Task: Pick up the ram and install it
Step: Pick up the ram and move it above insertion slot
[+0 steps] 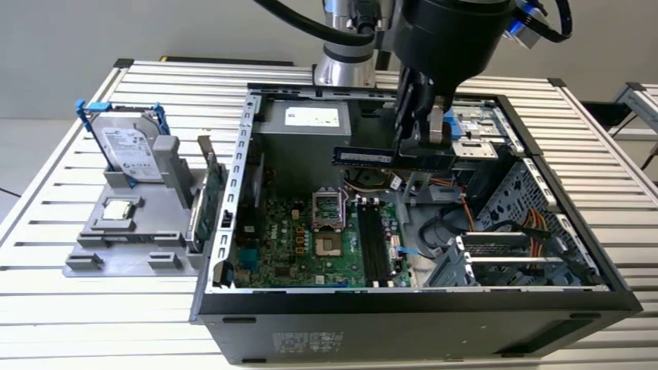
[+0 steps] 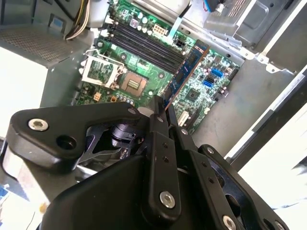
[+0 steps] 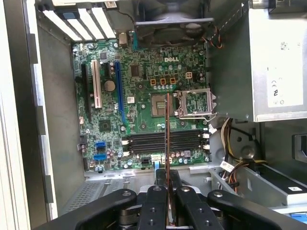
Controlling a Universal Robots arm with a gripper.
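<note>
The claw [image 1: 415, 153] hangs inside the open computer case [image 1: 411, 316], which stands on the slatted bench [image 1: 62, 308] towards its edge at the exterior view's right. Its fingers are pinched nearly together on the ram [image 1: 381, 157], gripping it around the middle so that the stick juts out level and on edge. In both wrist views the ram [image 2: 189, 64] [image 3: 167, 134] runs straight out from the claw [image 2: 165, 109] [image 3: 168, 173]. It is held in the air over the green motherboard [image 3: 144, 110], clear of the dark memory slots [image 3: 144, 142] beside the processor socket [image 3: 194, 103]. By the bench's edge at the exterior view's left, a hard drive [image 1: 132, 150] with blue clips stands upright in a grey holder [image 1: 123, 247].
</note>
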